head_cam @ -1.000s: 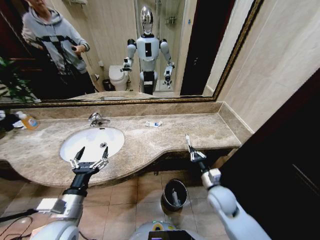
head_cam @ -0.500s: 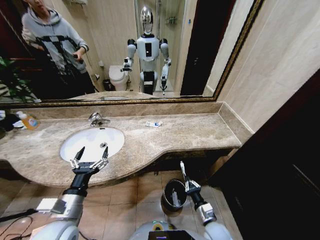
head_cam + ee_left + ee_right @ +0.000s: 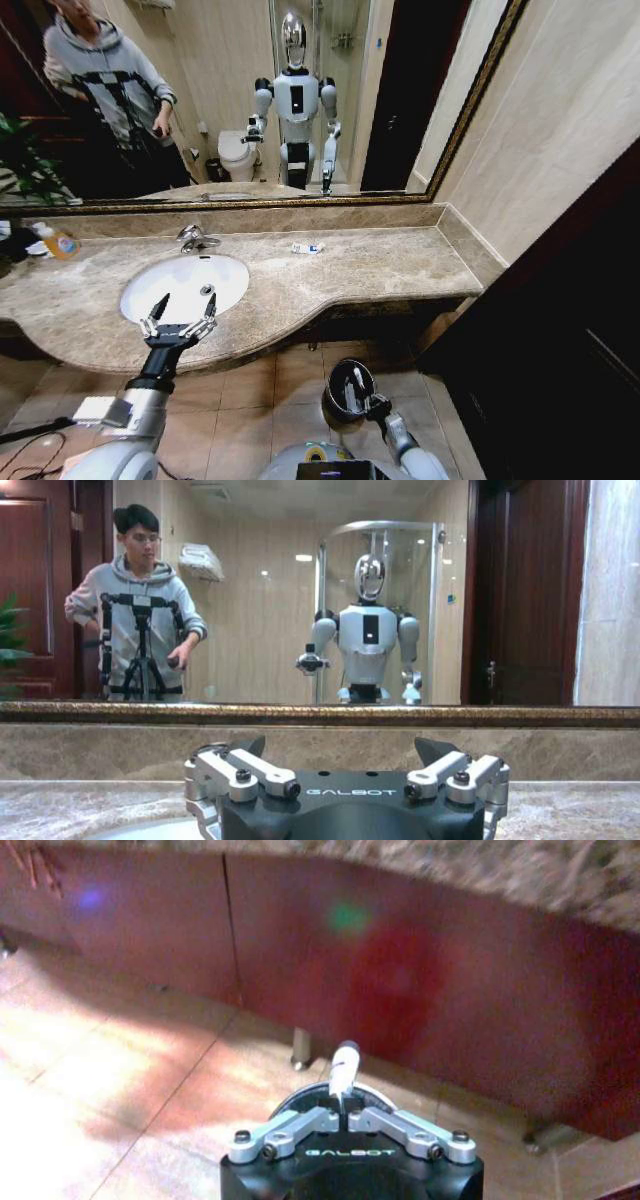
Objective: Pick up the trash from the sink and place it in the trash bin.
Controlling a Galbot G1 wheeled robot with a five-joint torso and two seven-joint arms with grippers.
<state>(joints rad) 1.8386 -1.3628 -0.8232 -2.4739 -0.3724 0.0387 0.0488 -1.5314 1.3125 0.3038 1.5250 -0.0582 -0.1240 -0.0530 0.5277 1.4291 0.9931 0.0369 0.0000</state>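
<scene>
My right gripper (image 3: 345, 1119) clenched on white tube (image 3: 344, 1063), low by floor, directly above trash bin (image 3: 349, 391); bin rim just beneath fingers, tube upright over bin opening. My left gripper (image 3: 178, 318) spread wide, holding nothing, hovering at tabletop (image 3: 330, 275) front edge; sink (image 3: 185, 284) basin just ahead of it, faucet (image 3: 192, 238) beyond. White-blue packet (image 3: 307, 247) on tabletop, well off to right of left gripper.

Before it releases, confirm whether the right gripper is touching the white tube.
Touching: in the right wrist view, the right gripper is closed on the white tube, which sticks out from between its fingertips.
</scene>
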